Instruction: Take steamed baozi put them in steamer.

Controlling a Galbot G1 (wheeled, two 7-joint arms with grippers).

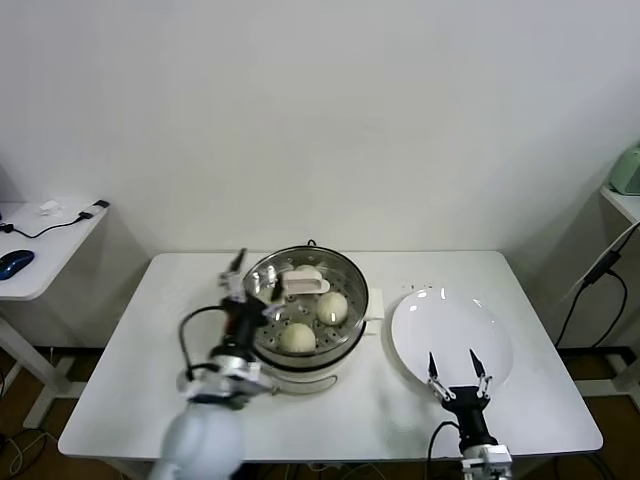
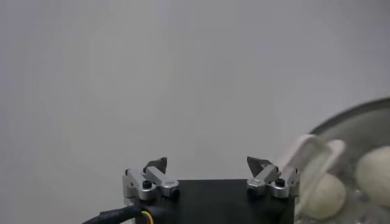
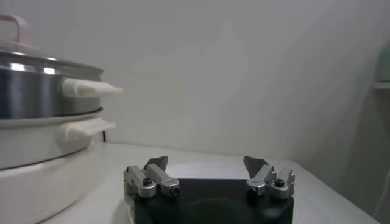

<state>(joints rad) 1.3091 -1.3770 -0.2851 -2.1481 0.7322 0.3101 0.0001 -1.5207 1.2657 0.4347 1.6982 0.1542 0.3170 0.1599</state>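
Observation:
The shiny steel steamer (image 1: 345,275) stands on its white base at the table's middle. Inside it lie two cream-white baozi (image 1: 332,306) (image 1: 297,338); a third (image 1: 306,269) shows partly behind the glass lid's white handle (image 1: 305,285). My left gripper (image 1: 255,272) is open and empty at the steamer's left rim. In the left wrist view the gripper (image 2: 208,163) is open, with the steamer rim (image 2: 350,119), the handle (image 2: 311,159) and two baozi (image 2: 375,173) (image 2: 326,195) beside it. My right gripper (image 1: 455,362) (image 3: 206,163) is open and empty over the plate's near edge.
The flat white plate (image 1: 450,320) lies bare, right of the steamer. The right wrist view shows the steamer's side and its handles (image 3: 91,89). A side table with a blue mouse (image 1: 15,263) stands far left. A cable (image 1: 595,275) hangs at the right.

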